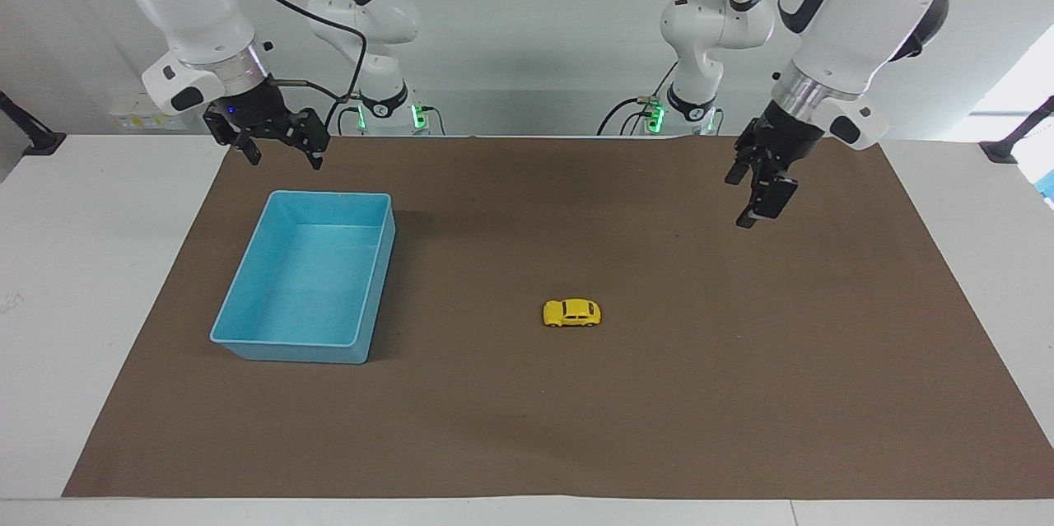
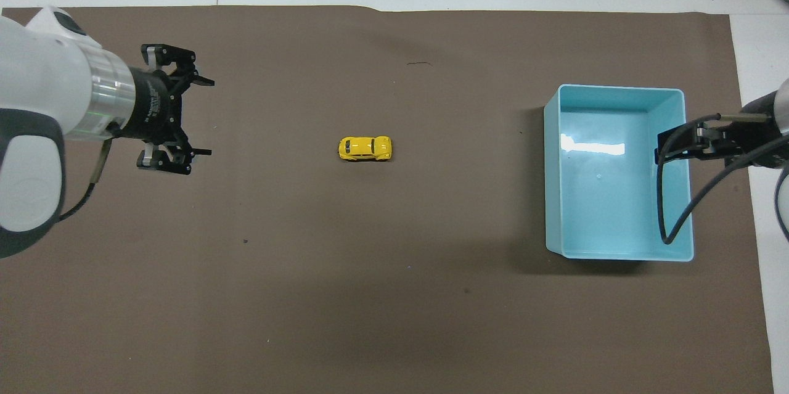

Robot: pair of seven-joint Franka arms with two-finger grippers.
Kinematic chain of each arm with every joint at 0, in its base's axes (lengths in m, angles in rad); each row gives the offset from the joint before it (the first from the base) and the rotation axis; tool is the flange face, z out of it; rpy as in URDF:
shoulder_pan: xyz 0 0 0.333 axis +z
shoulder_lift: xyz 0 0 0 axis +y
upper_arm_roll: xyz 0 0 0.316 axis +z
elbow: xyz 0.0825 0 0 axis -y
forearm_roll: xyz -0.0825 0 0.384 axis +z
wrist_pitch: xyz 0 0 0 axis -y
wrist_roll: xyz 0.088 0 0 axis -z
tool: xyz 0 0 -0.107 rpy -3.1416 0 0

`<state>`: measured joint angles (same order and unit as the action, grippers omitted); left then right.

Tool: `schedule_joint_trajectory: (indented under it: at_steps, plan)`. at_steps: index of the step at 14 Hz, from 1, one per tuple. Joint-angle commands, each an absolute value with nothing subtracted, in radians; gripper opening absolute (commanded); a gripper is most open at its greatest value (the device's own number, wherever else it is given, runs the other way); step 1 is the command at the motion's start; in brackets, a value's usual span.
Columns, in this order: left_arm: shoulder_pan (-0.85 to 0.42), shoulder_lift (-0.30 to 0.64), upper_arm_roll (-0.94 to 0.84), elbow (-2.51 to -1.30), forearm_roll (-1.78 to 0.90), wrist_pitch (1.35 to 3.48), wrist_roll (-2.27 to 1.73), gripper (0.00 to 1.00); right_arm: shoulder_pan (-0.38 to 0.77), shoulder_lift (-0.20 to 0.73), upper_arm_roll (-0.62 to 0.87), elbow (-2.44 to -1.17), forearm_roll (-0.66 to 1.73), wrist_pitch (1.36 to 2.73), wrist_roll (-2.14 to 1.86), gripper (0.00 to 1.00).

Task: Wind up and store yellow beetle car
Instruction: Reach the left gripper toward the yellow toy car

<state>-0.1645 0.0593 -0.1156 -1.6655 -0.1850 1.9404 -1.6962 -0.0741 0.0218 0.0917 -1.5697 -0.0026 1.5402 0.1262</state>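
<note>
- Two grippers hang in the air. The left gripper [image 2: 196,116] has its fingers spread wide and empty, up over the brown mat [image 1: 527,427], at about nine o'clock from the yellow beetle car [image 2: 365,148] in the overhead view.
- The right gripper [image 1: 280,149] waits, fingers apart, over the mat by the blue bin [image 1: 247,341].
- The car sits on its wheels mid-mat, well apart from the bin and both grippers.

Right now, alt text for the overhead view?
A yellow beetle car sits alone mid-mat on a brown table mat, untouched. The left gripper, jaws open, hangs over the mat toward the left arm's end; the right gripper waits over the empty blue bin at the right arm's end.
</note>
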Motion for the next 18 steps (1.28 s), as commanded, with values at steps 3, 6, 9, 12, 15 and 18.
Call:
schedule_joint_trajectory:
  at_steps: [3, 6, 9, 12, 15, 18]
  plan:
    - [-0.178, 0.136, -0.1, -1.651, -0.19, 2.058, -1.958, 1.0, -0.089, 0.018, 0.097, -1.566, 0.008, 1.529, 0.103, 1.0]
    - [-0.253, 0.218, -0.098, -1.603, -0.163, 2.062, -2.04, 1.0, -0.089, 0.017, 0.097, -1.568, 0.008, 1.529, 0.106, 1.0]
    - [-0.291, 0.27, -0.1, -1.6, -0.12, 2.068, -2.132, 1.0, -0.089, 0.017, 0.097, -1.568, 0.008, 1.529, 0.106, 1.0]
    - [-0.353, 0.33, -0.1, -1.6, -0.084, 2.135, -2.183, 1.0, -0.089, 0.017, 0.095, -1.568, 0.008, 1.529, 0.106, 1.0]
    - [-0.403, 0.386, -0.1, -1.605, -0.084, 2.21, -2.183, 1.0, -0.089, 0.017, 0.095, -1.568, 0.008, 1.529, 0.106, 1.0]
    - [-0.419, 0.416, -0.103, -1.618, -0.086, 2.224, -2.093, 1.0, -0.089, 0.017, 0.097, -1.568, 0.008, 1.529, 0.106, 1.0]
